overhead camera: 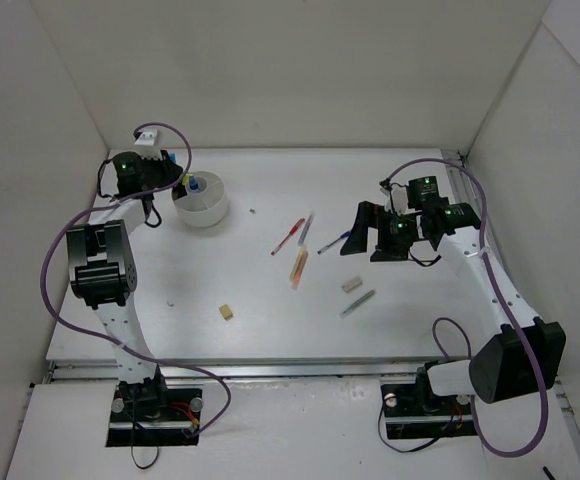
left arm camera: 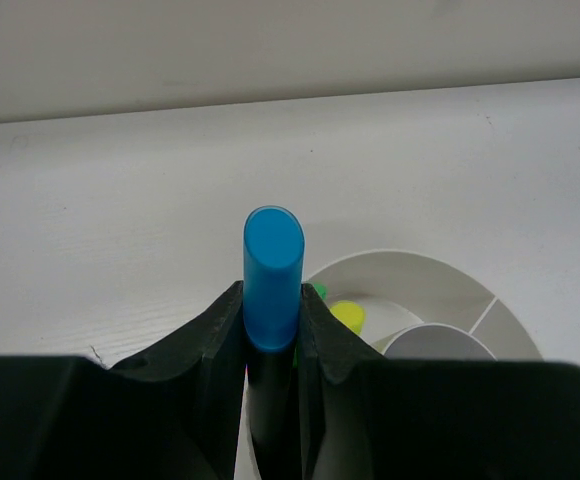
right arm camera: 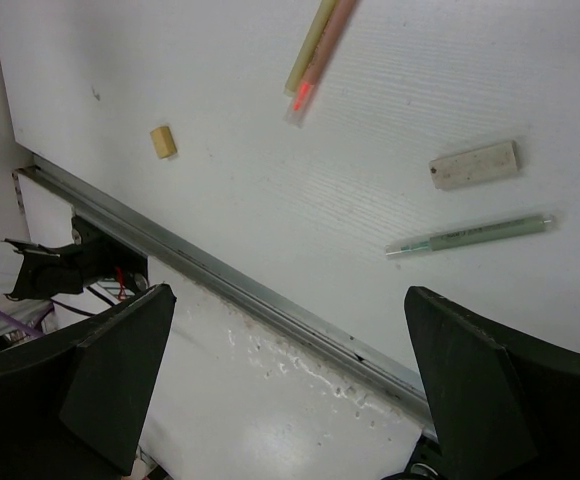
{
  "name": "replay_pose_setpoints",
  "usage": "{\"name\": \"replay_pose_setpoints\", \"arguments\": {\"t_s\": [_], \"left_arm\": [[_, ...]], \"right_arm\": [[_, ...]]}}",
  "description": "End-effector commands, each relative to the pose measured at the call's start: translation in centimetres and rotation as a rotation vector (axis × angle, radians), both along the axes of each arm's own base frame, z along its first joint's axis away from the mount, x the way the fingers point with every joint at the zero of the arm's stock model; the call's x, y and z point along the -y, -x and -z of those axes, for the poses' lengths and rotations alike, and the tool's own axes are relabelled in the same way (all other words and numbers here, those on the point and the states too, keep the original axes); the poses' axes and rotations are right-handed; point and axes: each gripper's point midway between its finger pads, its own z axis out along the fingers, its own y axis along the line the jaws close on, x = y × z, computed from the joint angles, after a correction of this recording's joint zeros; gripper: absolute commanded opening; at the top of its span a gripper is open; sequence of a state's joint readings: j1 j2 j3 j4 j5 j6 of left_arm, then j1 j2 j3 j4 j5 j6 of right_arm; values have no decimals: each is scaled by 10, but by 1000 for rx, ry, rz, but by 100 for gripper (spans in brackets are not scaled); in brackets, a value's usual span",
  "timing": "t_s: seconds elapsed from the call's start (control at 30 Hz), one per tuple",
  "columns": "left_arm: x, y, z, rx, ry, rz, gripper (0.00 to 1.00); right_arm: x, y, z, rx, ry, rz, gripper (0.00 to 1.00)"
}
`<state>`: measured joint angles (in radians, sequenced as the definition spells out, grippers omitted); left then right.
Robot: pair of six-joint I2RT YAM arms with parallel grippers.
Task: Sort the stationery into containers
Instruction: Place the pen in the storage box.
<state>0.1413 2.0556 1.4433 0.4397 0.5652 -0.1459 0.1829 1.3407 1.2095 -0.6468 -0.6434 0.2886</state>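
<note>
Only left wrist view shows highlighter (left arm camera: 273,270) clamped.

A grey pen (right arm camera: 467,236) lies near a long beige eraser (right arm camera: 475,165).

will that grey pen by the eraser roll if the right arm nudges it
The grey pen looks slim and round on the smooth table, so a sideways nudge would probably roll it. It appears rigid, likely staying straight when lifted. Lying so low, it may slip unless the open right end effector closes squarely across it.
</note>
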Motion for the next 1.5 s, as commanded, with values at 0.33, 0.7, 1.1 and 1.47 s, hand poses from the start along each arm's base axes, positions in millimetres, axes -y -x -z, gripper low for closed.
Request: {"name": "replay_pose_setpoints", "arguments": {"t_s": [0.33, 0.7, 1.1, 1.47], "left_arm": [[0, 4, -33, 71, -16, -32, 18], [9, 22, -63, 110, -6, 1, 50], [8, 57, -113, 194, -30, -31, 58], [2, 99, -148, 188, 63, -103, 100]], "right_arm": [[-1, 1, -14, 62, -29, -16, 98], [-1, 7, -21, 91, -36, -19, 98], [2, 12, -25, 113, -29, -9, 98], [7, 6, -6, 138, 162, 52, 98]]}}
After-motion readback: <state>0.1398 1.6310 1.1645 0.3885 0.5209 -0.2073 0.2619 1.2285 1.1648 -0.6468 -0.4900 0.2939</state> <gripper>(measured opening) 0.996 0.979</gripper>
